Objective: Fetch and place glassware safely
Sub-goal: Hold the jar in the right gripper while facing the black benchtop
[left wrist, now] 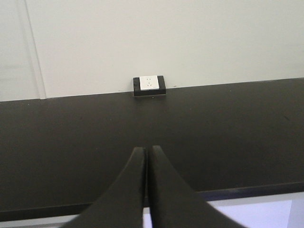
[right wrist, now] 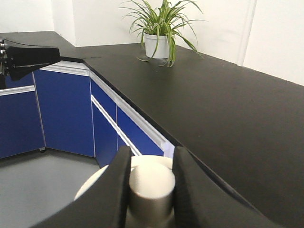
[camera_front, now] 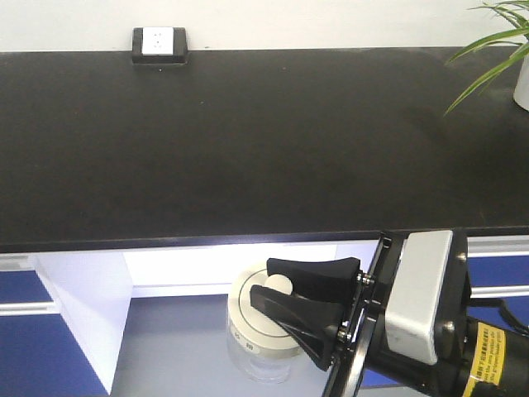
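The glass jar (camera_front: 263, 365) has a round cream-white lid (camera_front: 245, 321) with a central knob (right wrist: 151, 187). It hangs in the air just below and in front of the black counter's front edge (camera_front: 207, 240). My right gripper (camera_front: 266, 281) is shut on the knob, with one finger on each side of it, as the right wrist view (right wrist: 151, 154) shows. My left gripper (left wrist: 146, 149) is shut and empty, and points over the counter's front edge toward the wall. It is out of the front view.
The black countertop (camera_front: 248, 141) runs wall to wall. A white socket box (camera_front: 159, 45) sits at its back and also shows in the left wrist view (left wrist: 149, 85). A potted plant (right wrist: 159, 28) stands at the far right (camera_front: 496, 50). Blue cabinet doors (right wrist: 61, 109) and grey floor (right wrist: 42, 190) lie below.
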You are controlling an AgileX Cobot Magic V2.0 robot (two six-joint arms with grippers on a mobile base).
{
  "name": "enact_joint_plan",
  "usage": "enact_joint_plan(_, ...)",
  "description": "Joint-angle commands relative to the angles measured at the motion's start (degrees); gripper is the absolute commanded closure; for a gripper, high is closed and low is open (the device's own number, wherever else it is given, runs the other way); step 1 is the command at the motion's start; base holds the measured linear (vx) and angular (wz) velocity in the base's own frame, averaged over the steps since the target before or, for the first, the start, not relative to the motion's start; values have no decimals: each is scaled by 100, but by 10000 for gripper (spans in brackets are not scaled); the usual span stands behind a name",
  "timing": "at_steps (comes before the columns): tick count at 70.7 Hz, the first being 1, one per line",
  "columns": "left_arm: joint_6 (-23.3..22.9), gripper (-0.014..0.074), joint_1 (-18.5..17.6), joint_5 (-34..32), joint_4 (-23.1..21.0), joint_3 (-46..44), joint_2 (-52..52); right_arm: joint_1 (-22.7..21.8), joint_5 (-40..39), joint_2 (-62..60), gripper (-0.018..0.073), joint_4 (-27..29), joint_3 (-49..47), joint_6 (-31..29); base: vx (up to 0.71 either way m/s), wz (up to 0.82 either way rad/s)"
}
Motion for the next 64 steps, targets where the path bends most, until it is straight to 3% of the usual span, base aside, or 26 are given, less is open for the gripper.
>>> enact_joint_plan(1,-48,603,-30,-395,-53,-153,62,11,-522,-98,563,150,-204,-7,19,-1)
enact_joint_plan(64,-48,603,-30,-395,-53,-153,62,11,-522,-98,563,150,-204,-7,21,4)
